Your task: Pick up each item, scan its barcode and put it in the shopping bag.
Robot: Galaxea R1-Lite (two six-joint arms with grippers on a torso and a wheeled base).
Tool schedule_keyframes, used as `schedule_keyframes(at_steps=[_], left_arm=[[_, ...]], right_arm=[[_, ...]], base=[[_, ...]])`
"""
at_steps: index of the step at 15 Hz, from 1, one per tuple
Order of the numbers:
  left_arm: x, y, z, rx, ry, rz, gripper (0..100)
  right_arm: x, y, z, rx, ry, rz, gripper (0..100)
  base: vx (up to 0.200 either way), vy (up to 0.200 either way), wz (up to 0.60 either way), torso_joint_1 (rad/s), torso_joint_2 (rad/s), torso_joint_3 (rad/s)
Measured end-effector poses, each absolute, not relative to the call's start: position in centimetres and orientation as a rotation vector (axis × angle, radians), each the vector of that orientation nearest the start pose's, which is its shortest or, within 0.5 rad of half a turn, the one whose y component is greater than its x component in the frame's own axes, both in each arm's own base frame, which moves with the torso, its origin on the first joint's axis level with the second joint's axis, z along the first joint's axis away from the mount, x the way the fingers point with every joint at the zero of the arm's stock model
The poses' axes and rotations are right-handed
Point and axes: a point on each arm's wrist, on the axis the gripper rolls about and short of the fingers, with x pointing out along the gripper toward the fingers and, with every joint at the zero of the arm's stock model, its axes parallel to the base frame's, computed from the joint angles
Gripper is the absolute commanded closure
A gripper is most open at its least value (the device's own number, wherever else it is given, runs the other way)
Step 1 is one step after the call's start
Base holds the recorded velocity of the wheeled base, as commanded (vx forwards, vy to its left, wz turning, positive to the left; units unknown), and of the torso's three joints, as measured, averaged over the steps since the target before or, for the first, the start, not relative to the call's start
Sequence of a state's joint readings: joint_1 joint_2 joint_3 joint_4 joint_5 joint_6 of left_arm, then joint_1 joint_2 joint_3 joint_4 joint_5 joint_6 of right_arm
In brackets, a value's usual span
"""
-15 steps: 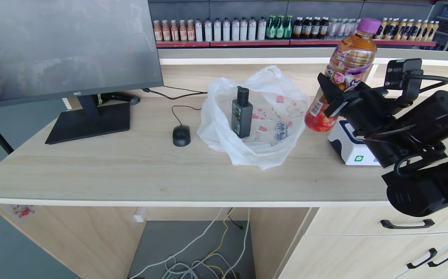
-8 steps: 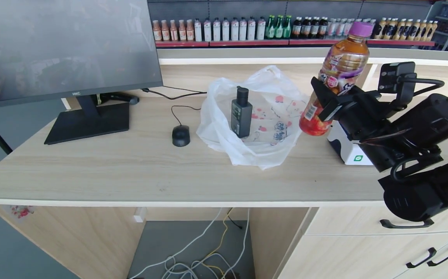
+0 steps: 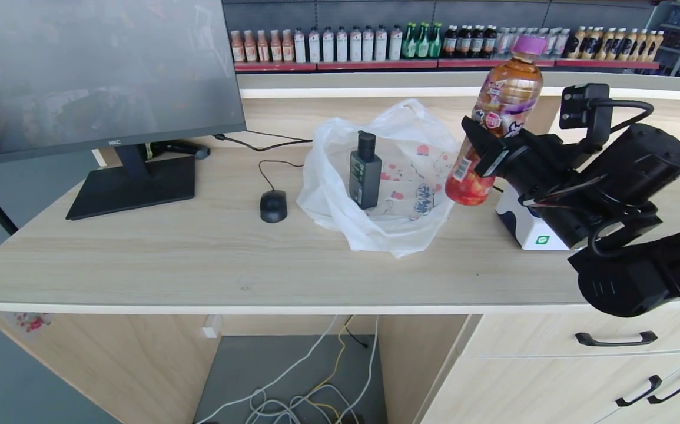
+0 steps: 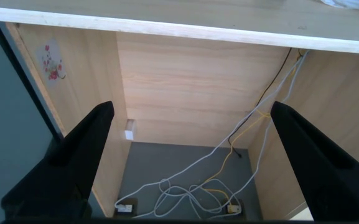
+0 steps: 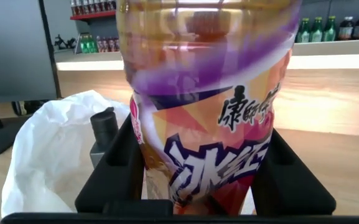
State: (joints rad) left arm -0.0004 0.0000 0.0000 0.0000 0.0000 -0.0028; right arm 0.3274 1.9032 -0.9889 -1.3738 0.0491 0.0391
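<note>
Over counter (image 3: 198, 253), R gripper (image 3: 484, 156) clamps tea bottle (image 3: 507, 94) beside bag (image 3: 328, 176) w/ black bottle (image 3: 365, 174); white box (image 3: 525, 227) near; L gripper (image 4: 191, 155) splayed.

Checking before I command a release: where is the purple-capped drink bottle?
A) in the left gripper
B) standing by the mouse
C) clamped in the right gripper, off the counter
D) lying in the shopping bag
C: the right gripper grips the drink bottle, tilted, above the counter beside the shopping bag.
</note>
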Motion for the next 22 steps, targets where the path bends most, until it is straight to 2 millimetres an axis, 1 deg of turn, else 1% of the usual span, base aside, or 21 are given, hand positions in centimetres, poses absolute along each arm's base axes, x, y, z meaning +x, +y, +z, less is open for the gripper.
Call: schedule_keyframes(at_steps=[5, 7, 11, 17, 22], left_arm=[[-2.3, 0.0, 7.5, -0.003, 0.0, 0.0, 0], [-2.3, 0.0, 7.5, -0.003, 0.0, 0.0, 0], [-2.3, 0.0, 7.5, -0.003, 0.0, 0.0, 0], [-2.3, 0.0, 7.5, -0.003, 0.0, 0.0, 0], [-2.3, 0.0, 7.5, -0.003, 0.0, 0.0, 0]], right_arm=[[35.5, 12.3, 27.3, 0.1, -0.452, 0.385, 100], [36.3, 12.7, 28.1, 0.101, -0.461, 0.395, 100], [38.1, 13.4, 28.9, 0.106, -0.49, 0.396, 100], [40.5, 14.4, 27.8, 0.107, -0.475, 0.398, 100], [41.9, 14.8, 26.0, 0.103, -0.442, 0.392, 100]], base=[[0.0, 0.0, 0.0, 0.0, 0.0, 0.0], [0.0, 0.0, 0.0, 0.0, 0.0, 0.0], [0.0, 0.0, 0.0, 0.0, 0.0, 0.0], [0.0, 0.0, 0.0, 0.0, 0.0, 0.0], [0.0, 0.0, 0.0, 0.0, 0.0, 0.0]])
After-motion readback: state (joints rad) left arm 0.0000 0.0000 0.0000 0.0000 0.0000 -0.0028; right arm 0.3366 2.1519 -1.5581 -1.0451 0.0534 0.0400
